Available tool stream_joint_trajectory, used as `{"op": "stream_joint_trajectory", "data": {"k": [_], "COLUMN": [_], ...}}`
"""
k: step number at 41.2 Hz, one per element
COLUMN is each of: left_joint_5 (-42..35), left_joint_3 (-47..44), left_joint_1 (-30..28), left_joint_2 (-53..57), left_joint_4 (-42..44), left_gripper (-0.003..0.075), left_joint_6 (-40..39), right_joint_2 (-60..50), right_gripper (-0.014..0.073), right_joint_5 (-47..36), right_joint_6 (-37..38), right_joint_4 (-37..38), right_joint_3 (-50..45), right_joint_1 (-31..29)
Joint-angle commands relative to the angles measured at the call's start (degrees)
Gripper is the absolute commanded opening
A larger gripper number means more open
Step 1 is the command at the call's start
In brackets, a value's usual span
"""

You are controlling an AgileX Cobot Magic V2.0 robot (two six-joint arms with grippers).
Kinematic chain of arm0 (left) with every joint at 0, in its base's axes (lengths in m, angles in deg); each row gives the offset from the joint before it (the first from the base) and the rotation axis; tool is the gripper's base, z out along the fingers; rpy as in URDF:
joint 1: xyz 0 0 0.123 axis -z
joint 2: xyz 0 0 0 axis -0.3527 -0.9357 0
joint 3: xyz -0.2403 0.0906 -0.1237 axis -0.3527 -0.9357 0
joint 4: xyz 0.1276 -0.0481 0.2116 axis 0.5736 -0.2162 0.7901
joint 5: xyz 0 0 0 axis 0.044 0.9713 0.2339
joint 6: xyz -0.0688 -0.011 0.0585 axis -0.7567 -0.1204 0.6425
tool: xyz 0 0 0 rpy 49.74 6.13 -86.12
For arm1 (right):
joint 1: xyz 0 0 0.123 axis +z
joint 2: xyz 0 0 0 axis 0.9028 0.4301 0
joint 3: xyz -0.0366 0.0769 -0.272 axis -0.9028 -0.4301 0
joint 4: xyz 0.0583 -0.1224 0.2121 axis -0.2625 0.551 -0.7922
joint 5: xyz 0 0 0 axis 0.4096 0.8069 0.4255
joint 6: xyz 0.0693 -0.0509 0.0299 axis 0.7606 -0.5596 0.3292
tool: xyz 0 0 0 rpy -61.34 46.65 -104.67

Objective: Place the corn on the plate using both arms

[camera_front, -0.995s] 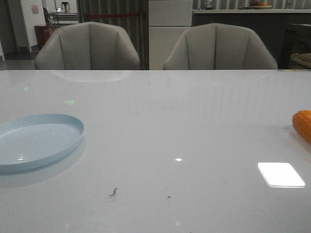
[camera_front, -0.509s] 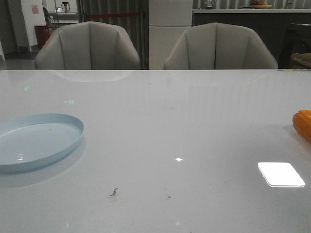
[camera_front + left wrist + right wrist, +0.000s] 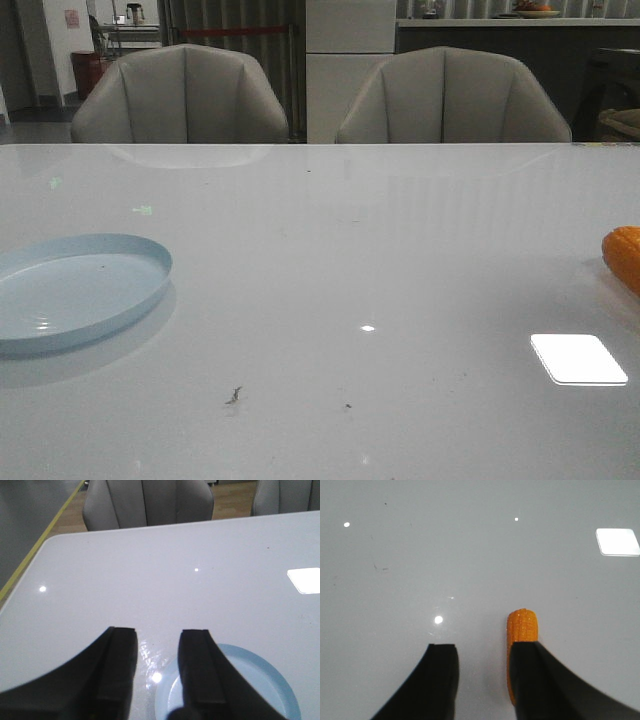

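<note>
The orange corn (image 3: 623, 256) lies on the white table at the far right edge of the front view, partly cut off. In the right wrist view the corn (image 3: 521, 626) lies under one finger (image 3: 535, 680) of my right gripper (image 3: 482, 647), which is open with nothing between its jaws. The pale blue plate (image 3: 75, 290) sits at the left of the table and holds nothing. In the left wrist view my left gripper (image 3: 157, 632) is open above the table, with the plate's rim (image 3: 265, 662) beneath and beside one finger. Neither gripper shows in the front view.
Two grey chairs (image 3: 180, 95) (image 3: 452, 98) stand behind the far table edge. A bright light reflection (image 3: 578, 359) lies on the table at front right. The table's corner and side edge (image 3: 30, 565) show in the left wrist view.
The corn shows just as much at the right edge of the front view as a second ago. The plate has not moved.
</note>
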Motion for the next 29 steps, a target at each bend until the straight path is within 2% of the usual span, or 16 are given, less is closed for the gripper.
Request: {"op": "stream_joint_trajectory", "data": {"k": [1,9,16,29], "left_joint_5": [-3.7,1.7,11.2,30.9], "left_joint_3": [2.1,4.4,14.2,35.3], "left_joint_1": [0.4,0.0,-4.8,-6.6], "left_joint_2": [-1.1,-5.3,-13.3,-32.7], "left_joint_4": [-2.6,-4.1,-12.6,-12.0], "left_gripper": [0.0401,0.04,0.04,0.04], "left_joint_6": [0.0,-0.2,-0.3,-0.2], "right_joint_2": [1.1,2.8,3.5,3.9], "right_gripper": [0.0445,0.0445,0.0445,0.0445], "right_joint_5": [-3.5,-3.5,-3.5,-3.5], "right_joint_6": [-0.5,-0.4,-0.4,-0.4], "right_joint_4": [0.4,0.4,0.4,0.4], "right_joint_3": [2.1,2.1,2.1,2.1], "right_joint_1": [0.0,0.0,0.0,0.0]}}
